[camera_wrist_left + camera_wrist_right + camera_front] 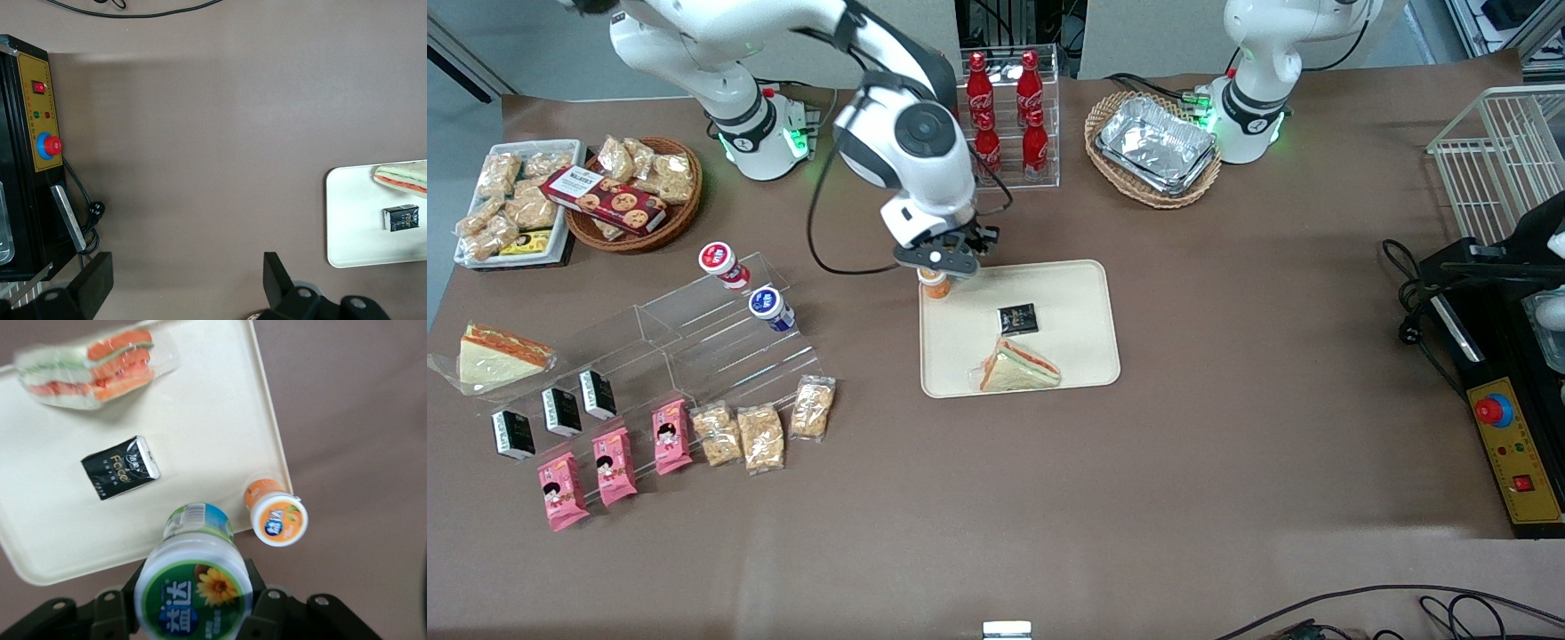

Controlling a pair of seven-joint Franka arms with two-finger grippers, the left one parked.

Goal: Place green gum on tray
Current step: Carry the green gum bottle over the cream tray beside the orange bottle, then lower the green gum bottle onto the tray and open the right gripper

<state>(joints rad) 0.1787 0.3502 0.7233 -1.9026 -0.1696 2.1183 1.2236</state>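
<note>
The right arm's claw (pixel 936 264) hangs over the corner of the flat cream-beige plastic tray (pixel 1080 347) that lies farthest from the front camera, toward the working arm's end of the brown desk (pixel 1138 480). Its fingers are clamped on the small white gum bottle with the green-ringed lid (pixel 193 590), carried upright, above the tray's rim. A small orange-lidded bottle (pixel 275 513) stands on the tray, in that corner. On the tray lie a black foil sachet (pixel 1018 317) and, nearer the front camera, a wrapped triangular sandwich (pixel 1018 367), apart from each other.
</note>
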